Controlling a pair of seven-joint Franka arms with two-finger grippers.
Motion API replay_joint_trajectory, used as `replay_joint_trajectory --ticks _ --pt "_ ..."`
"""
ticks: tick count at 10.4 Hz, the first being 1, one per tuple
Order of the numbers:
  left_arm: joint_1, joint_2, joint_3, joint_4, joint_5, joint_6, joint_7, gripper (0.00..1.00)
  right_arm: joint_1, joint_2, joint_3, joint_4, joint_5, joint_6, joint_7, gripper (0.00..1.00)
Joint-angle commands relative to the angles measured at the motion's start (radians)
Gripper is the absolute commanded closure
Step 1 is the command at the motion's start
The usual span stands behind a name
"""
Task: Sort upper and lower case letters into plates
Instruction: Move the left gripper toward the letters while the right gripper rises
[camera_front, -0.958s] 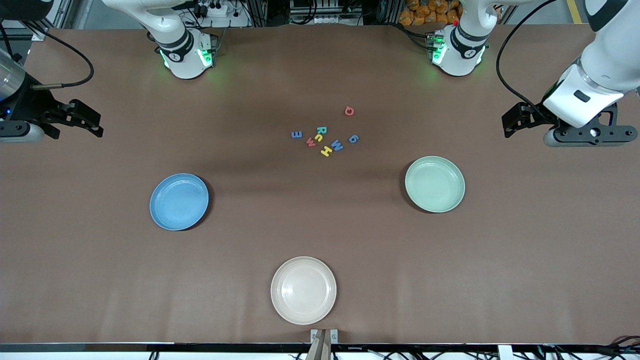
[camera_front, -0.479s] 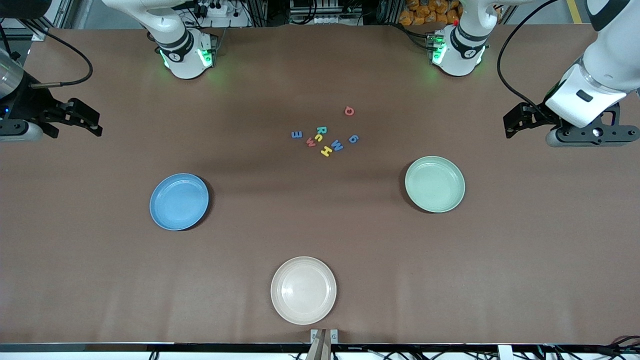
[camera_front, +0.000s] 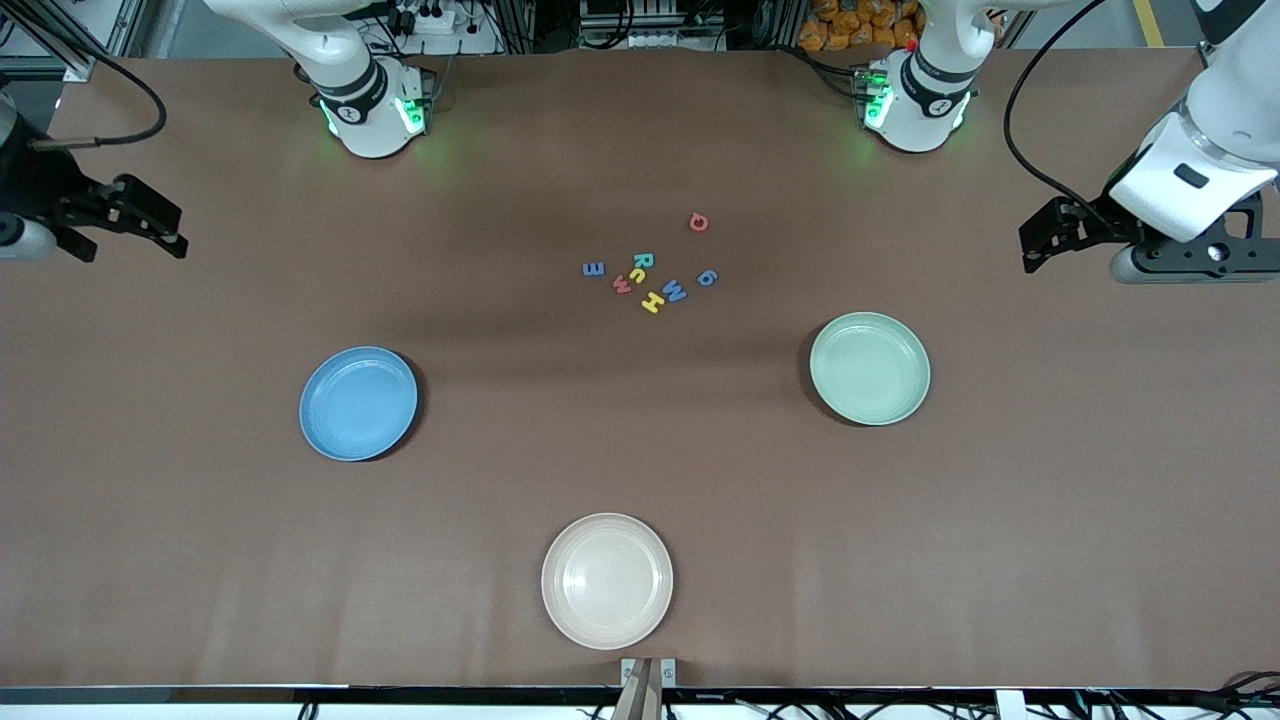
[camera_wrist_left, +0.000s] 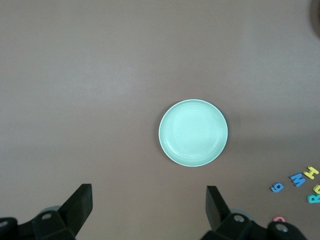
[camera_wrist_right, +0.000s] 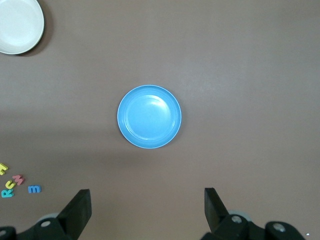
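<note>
Brown matte table (camera_front: 640, 460), smooth sheet surface, faint creases.

Nearest the front camera: a cream-white plate (camera_front: 607, 580), round, shallow, matte, empty. Farther back, two plates of the same shape and size: the blue plate (camera_front: 358, 403) toward the right arm's end, the pale green plate (camera_front: 869, 368) toward the left arm's end. Both empty.

Farther still, between the two and toward the arm bases, the letters (camera_front: 650, 270) lie in a loose cluster flat on the table: small chunky pieces in blue, red, yellow and teal. One red letter (camera_front: 699, 222) sits apart from the rest, farthest from the front camera.

Left hand (camera_front: 1040, 240) hangs in the air over the table's edge at the left arm's end, fingers spread wide, nothing between them. Right hand (camera_front: 150, 222) likewise over the right arm's end, fingers spread wide, empty. Both are well apart from the letters and the plates.

Only the front view shows all three plates together. The left wrist view looks straight down on the pale green plate (camera_wrist_left: 193, 132), with a few letters at the frame's edge (camera_wrist_left: 297, 180) and the left hand's dark fingertips (camera_wrist_left: 80, 202) wide apart. The right wrist view centres the blue plate (camera_wrist_right: 149, 116), catches part of the cream-white plate (camera_wrist_right: 20, 25) and some letters (camera_wrist_right: 17, 184), fingertips (camera_wrist_right: 77, 207) wide apart.
</note>
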Motion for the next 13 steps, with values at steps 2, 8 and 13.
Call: replay_joint_trajectory --ticks 2,8,13 --pt "0.012 -0.014 0.010 -0.024 -0.024 0.000 0.031 0.00 -0.005 -0.005 0.007 0.004 -0.006 -0.019 -0.002 0.00" --pt "0.007 0.034 0.005 -0.021 -0.032 -0.036 0.026 0.00 -0.007 -0.006 0.018 -0.013 -0.006 -0.019 -0.011 0.00" --pt "-0.022 0.059 -0.085 -0.083 -0.133 -0.043 -0.088 0.00 -0.007 0.098 0.021 -0.076 -0.007 -0.003 -0.010 0.00"
